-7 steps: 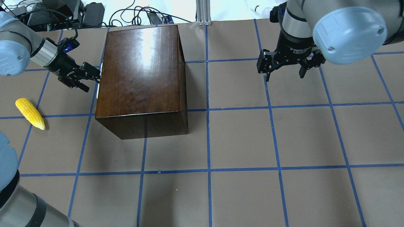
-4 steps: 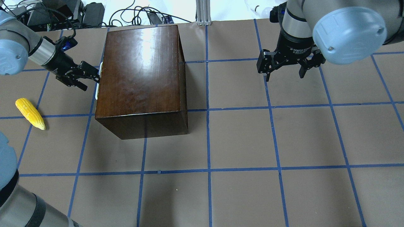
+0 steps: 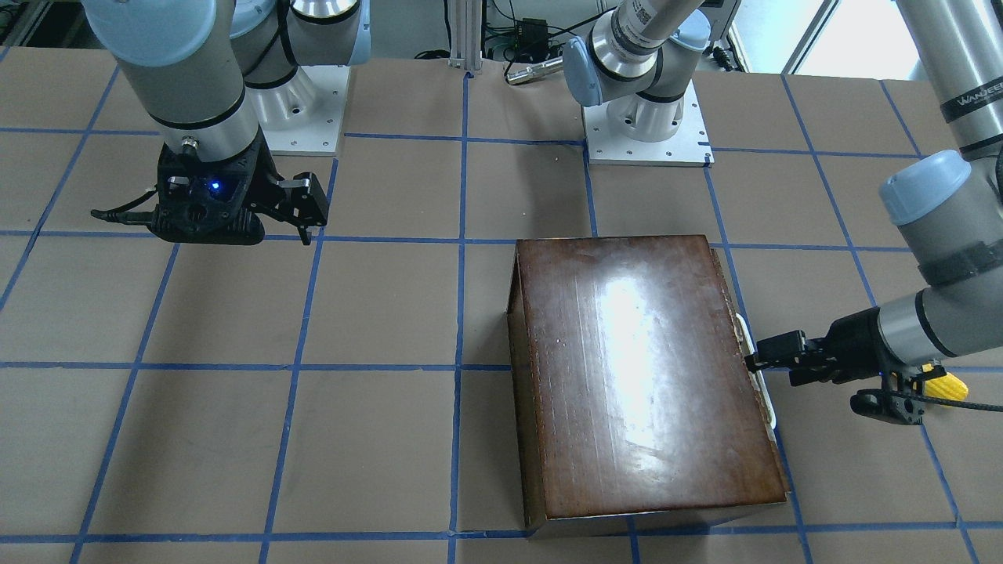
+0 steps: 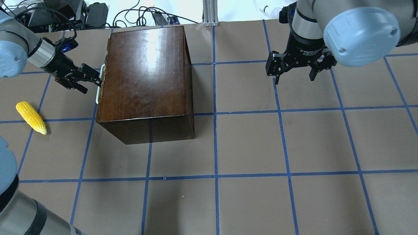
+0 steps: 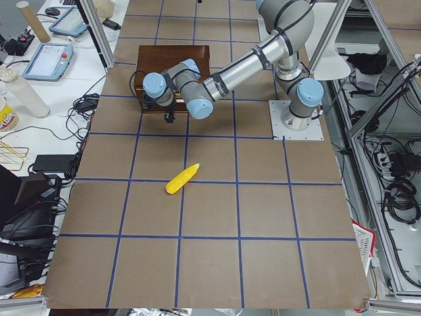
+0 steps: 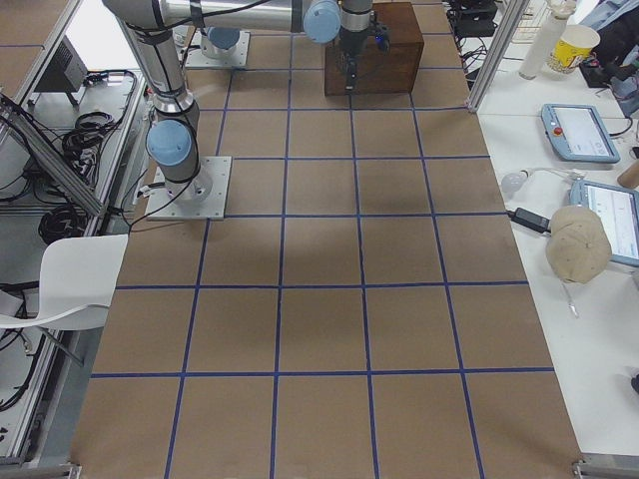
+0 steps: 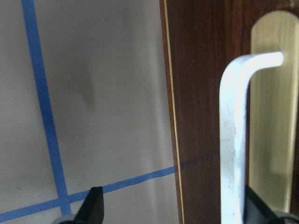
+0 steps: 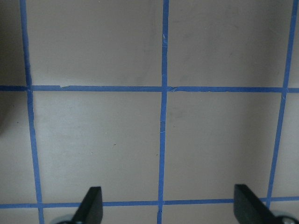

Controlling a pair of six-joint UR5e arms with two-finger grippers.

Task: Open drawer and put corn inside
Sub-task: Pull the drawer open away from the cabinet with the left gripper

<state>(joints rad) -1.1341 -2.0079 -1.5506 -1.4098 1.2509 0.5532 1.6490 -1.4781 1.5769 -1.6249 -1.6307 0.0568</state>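
The dark-brown wooden box (image 4: 147, 71) stands at the back left of the table. Its drawer front (image 7: 205, 116) faces left and carries a white bar handle (image 7: 233, 140) on a brass plate. No pale drawer wood shows. My left gripper (image 4: 92, 85) is open at that face, with the handle between its fingers, close to one fingertip (image 7: 254, 210). The yellow corn (image 4: 31, 117) lies on the table left of the box, apart from the gripper. My right gripper (image 4: 294, 79) is open and empty, hanging above bare table at the back right.
The brown table (image 4: 248, 147) has a grid of blue tape lines. Cables and gear (image 4: 65, 13) lie beyond its far edge. The left forearm (image 4: 19, 52) reaches in from the left above the corn.
My left gripper has drawn back to the left. The handle and the box's left edge have followed it a little. The corn and the right arm have not moved.
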